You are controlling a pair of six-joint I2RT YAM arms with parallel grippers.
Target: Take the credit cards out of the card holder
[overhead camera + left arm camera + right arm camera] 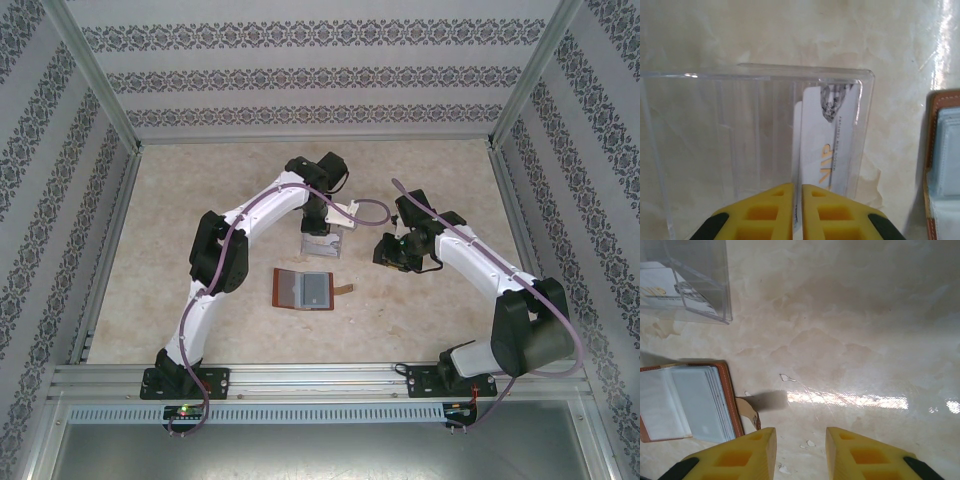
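The card holder (305,290) lies open on the table, brown outside with grey-blue pockets (690,400) and its strap tab (747,412) pointing right. My left gripper (797,192) hangs over a clear plastic box (755,125), slightly open and empty above the thin edge of a credit card (796,150) that lies in the box. A second whitish card (832,135) with gold "VIP" lettering leans inside the box beside it. To the right of the card holder, my right gripper (800,440) is open above bare table with nothing between its fingers.
The clear box (322,244) stands just behind the card holder, under the left gripper (322,230). My right gripper (398,252) is level with the box, to its right. Patterned walls and a metal frame enclose the beige tabletop (200,200).
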